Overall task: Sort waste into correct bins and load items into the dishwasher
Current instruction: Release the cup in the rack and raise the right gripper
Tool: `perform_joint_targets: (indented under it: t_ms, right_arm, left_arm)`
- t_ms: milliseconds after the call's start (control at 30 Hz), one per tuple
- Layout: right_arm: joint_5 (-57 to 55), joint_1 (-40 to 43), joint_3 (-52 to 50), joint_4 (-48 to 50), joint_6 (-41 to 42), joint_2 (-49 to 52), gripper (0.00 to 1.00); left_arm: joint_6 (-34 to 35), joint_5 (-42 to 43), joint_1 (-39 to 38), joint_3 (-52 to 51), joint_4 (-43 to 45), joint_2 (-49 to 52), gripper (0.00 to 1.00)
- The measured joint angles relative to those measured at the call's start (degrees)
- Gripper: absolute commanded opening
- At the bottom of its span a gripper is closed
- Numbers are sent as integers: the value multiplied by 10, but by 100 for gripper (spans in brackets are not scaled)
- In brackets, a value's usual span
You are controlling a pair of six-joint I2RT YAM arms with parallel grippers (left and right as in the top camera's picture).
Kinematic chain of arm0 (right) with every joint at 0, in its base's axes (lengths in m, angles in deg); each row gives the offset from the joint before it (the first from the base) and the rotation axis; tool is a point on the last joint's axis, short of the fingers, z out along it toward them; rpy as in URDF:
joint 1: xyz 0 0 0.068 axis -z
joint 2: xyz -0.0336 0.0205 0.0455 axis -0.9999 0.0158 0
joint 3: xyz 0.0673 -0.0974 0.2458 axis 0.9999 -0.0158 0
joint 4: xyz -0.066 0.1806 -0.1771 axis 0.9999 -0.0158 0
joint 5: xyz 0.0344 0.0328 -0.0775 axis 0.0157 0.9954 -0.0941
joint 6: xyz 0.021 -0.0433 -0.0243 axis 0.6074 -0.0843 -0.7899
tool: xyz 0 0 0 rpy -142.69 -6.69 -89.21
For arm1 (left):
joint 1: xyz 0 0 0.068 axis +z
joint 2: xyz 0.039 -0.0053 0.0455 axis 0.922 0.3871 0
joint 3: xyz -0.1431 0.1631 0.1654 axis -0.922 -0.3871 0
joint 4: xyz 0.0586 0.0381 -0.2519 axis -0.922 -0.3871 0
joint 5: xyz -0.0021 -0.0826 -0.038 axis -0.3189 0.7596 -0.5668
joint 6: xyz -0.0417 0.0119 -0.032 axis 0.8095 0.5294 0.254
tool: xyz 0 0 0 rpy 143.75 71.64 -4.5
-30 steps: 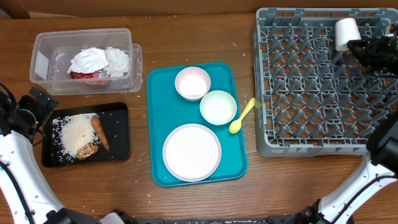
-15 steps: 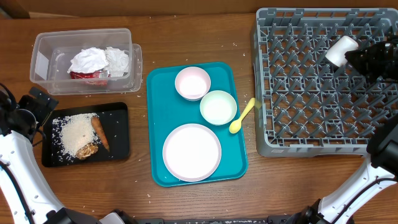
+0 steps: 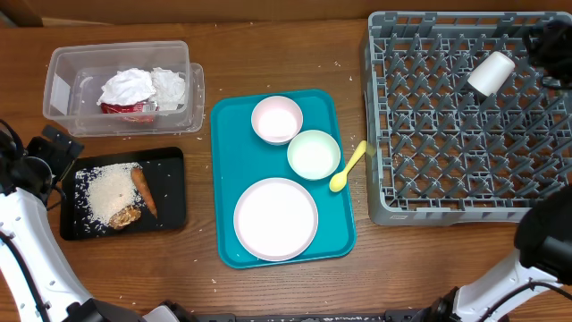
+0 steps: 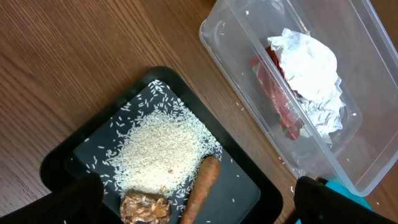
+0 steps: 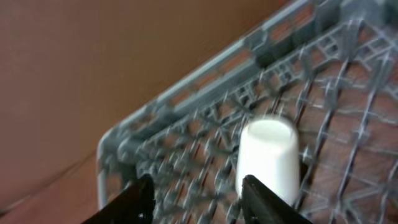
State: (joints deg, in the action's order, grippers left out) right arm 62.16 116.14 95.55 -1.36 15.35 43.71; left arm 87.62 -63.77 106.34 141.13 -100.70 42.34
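Grey rack (image 3: 376, 134) is holding one cup (image 3: 491, 73) at its far edge; my right gripper (image 5: 196, 193) and left gripper (image 4: 196, 199) are gaping empty. Only overhead is showing three dishes (image 3: 275, 218), one spoon (image 3: 349, 167).

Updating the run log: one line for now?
right fingers open | white cup lying in dish rack, unheld | left fingers open by black tray

The left arm (image 3: 22, 237), white, comes up from the near left edge to the middle of the left side. There the left gripper (image 3: 55, 150) is angled downward, its jaws spread wide. The right arm (image 3: 527, 268) runs from the near right edge toward the far right corner. The right gripper (image 3: 547, 45) hangs there with its two dark fingers (image 5: 140, 199) parted.
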Motion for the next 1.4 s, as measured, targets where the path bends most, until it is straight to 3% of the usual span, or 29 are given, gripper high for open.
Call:
perform_joint_targets:
  t_ms: [67,133,200,233,667,1200,1400]
  right_arm:
    - [-41,-17,0,34,2,9,52]
    - [-81,-33,0,66,3,25,32]
    - [-110,-45,0,90,2,43,5]
    - [-116,-48,0,97,2,49,4]
    - [-200,-49,0,127,16,117,4]
    - [-172,-49,0,31,16,121,4]
    - [-166,-49,38,-52,16,120,4]
  left_arm:
    - [0,0,0,0,0,0,100]
    - [0,0,0,0,0,0,100]
    - [0,0,0,0,0,0,100]
    - [0,0,0,0,0,0,100]
    - [0,0,0,0,0,0,100]
    - [0,0,0,0,0,0,100]
    - [0,0,0,0,0,0,100]
